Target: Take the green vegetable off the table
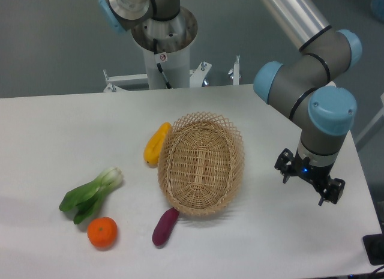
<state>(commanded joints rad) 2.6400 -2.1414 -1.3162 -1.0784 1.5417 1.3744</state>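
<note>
Green vegetable (91,195) on table (54,135), tool (309,184) well apart, seemingly open

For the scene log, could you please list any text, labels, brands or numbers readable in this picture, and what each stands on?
No text can be read anywhere.
Small red-and-white sticker on the robot base column: too small and blurred to read.
Green vegetable, wicker basket, table and tool: no markings visible.
</note>
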